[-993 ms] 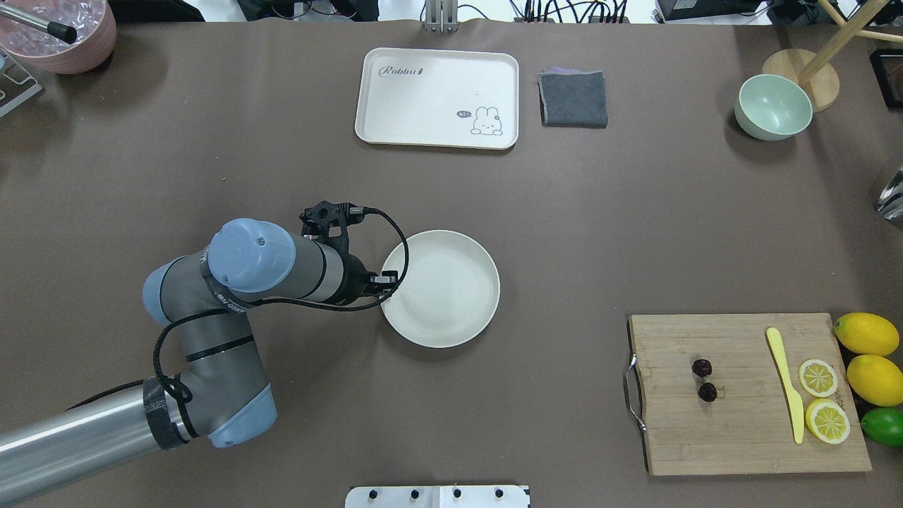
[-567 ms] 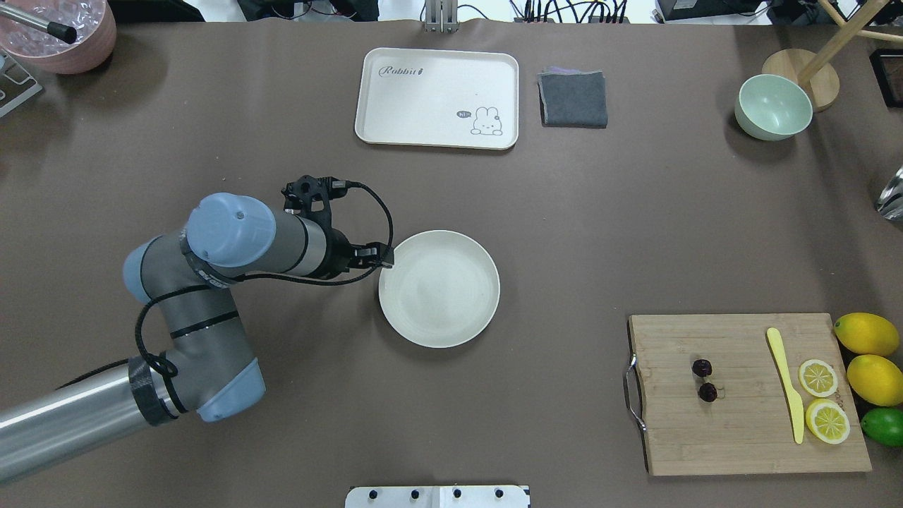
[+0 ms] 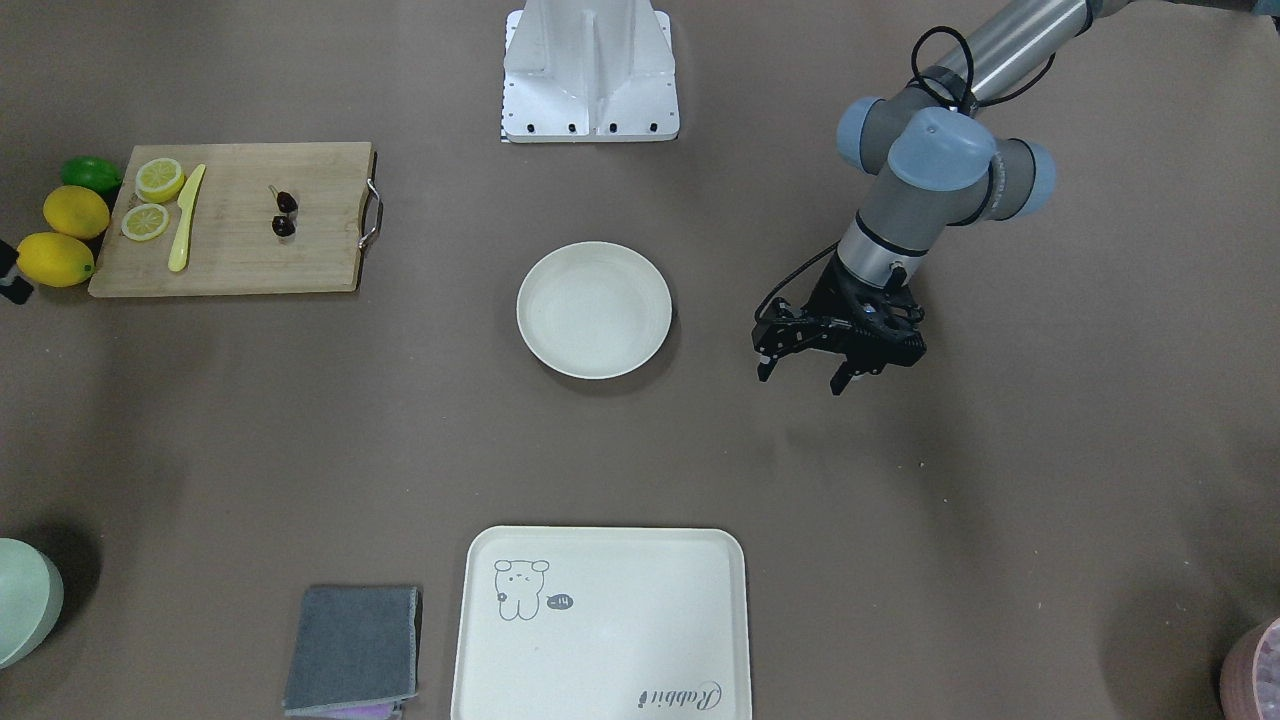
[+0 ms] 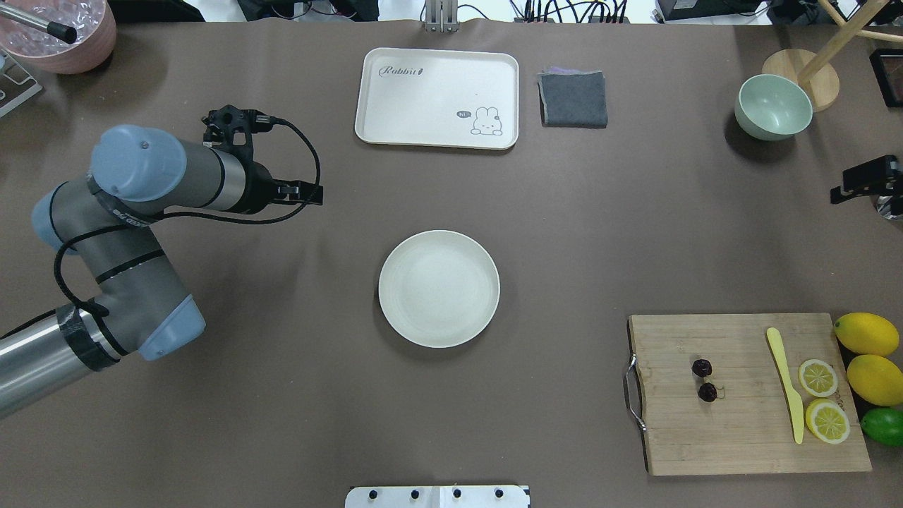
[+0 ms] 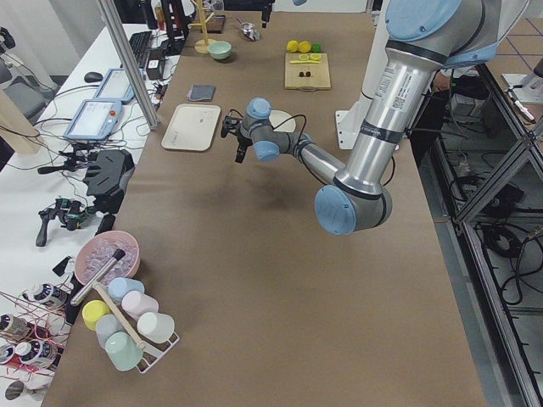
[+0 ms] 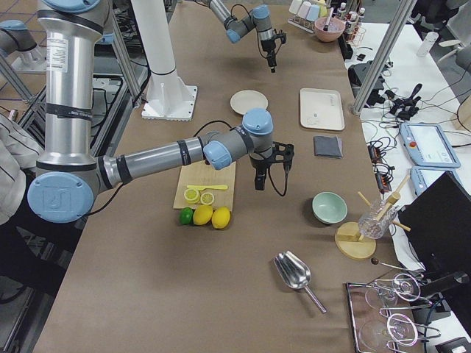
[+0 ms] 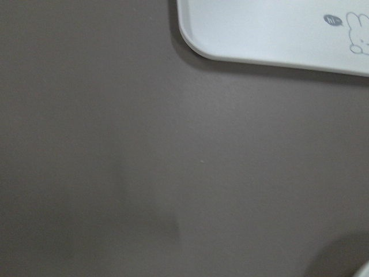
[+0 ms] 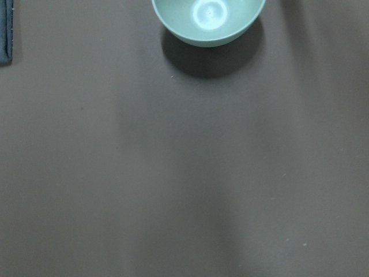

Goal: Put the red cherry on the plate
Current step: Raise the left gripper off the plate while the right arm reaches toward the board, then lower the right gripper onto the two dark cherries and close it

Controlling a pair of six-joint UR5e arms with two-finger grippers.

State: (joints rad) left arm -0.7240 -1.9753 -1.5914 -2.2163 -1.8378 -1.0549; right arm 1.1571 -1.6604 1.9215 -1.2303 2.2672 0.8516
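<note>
A: Hunting for the right gripper (image 4: 857, 185). Cut off at the overhead's right edge, down to a black block. Can't tell spread from closed.

B: Same from the side view: too small and dark to judge the jaws. Nothing through its wrist camera but brown table (image 8: 184, 173), the edge of a dark grey cloth and a pale green bowl (image 8: 207, 17), clipped at the top.

A: Over to the left gripper (image 3: 801, 378). Spread wide, gripping nothing, hanging above bare table, apart from the plate (image 4: 439, 289) on the robot's right of it.

B: Barely showing from overhead, though, tucked behind its own wrist.

A: And there, the red cherry (image 4: 707, 392), lying on the cutting board (image 4: 734, 430), far over on the robot's right, well apart from the plate.

B: Tiny. Two dark maroon balls, near black, side by side. Hard to trace the stem at this size.

A: Touching neither gripper. Sitting between the board's metal handle (image 4: 630, 395) and a yellow knife (image 4: 785, 384).
</note>
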